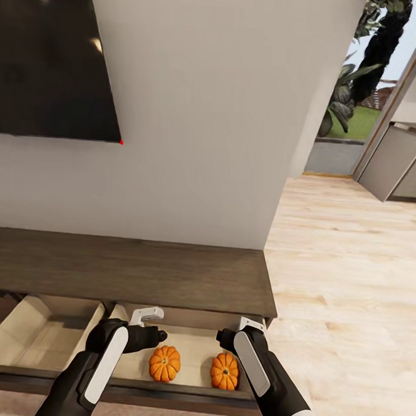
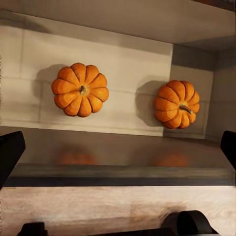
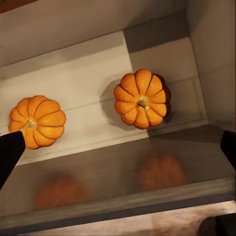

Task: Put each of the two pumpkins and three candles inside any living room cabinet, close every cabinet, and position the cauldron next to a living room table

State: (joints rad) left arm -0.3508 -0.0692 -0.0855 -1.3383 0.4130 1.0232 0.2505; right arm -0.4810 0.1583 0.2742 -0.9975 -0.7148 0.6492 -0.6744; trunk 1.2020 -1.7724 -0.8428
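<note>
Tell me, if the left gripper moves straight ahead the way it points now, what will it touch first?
Probably the pale floor of the open drawer, between the two pumpkins; the left gripper is open and holds nothing. Depth is unclear.

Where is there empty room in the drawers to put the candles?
The left drawer looks bare across its pale floor. In the right drawer, two pumpkins sit side by side, left one and right one, with a bare strip between them and more floor behind, toward the back wall. The front of that drawer is crowded, with both pincers hanging over it.
</note>
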